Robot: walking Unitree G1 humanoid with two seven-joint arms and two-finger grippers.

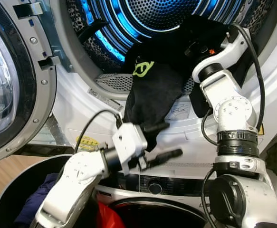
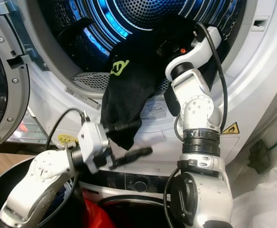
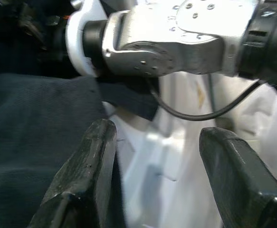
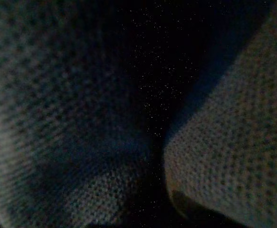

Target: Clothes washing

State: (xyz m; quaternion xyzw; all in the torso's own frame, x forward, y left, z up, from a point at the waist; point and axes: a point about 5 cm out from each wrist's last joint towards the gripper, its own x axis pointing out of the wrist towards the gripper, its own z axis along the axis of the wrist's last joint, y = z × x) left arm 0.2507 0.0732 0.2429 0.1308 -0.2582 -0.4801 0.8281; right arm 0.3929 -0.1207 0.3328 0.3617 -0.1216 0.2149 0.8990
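Left claw [image 1: 164,140]: on my feed it sits below the drum mouth, fingers spread apart with nothing between them; the upper finger lies against the hanging hem of the black garment, the lower one points out over the washer's front panel.
Right claw: pushed into the drum opening, buried in the dark cloth; I cannot tell how its fingers stand, and its wrist camera gives me just dark knit fabric up close.
Black garment [image 1: 152,90]: draped over the lip of the drum, part inside, part hanging down over the white front; a yellow-green logo [image 1: 142,67] shows near the lip.
Drum [image 1: 143,19]: perforated metal, lit blue inside.
Washer door [image 1: 14,76]: swung open at my left, its glass porthole catching reflections.
Washer front [image 1: 81,109]: white, with a control dial [image 1: 155,187] on a dark strip below the left claw.
Basket [image 1: 14,194]: dark, round, low at the left, holding blue cloth [image 1: 33,202], with red cloth [image 1: 107,216] just outside it.
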